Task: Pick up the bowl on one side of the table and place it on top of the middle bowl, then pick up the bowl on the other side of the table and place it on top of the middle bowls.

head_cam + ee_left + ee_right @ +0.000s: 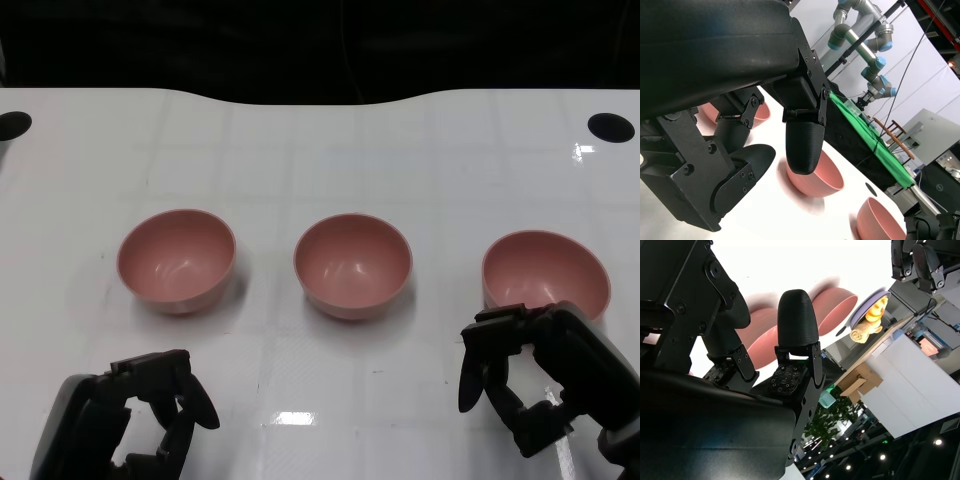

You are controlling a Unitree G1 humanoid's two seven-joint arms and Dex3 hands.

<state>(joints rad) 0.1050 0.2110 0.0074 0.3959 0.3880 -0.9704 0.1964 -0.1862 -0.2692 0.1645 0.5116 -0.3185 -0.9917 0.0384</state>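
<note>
Bowls flank your middle bowl point(352, 265) unstacked, so the right robot hand point(540, 385), closed and empty, stays by the right bowl point(545, 272).

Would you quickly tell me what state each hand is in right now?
Left hand: closed, holding nothing.
Right hand: closed, holding nothing.

The right black two-fingered hand point(545, 375) hides the near rim of the right-side pink plastic bowl point(545, 268) — both forearms run off the head view's lower edge.
</note>
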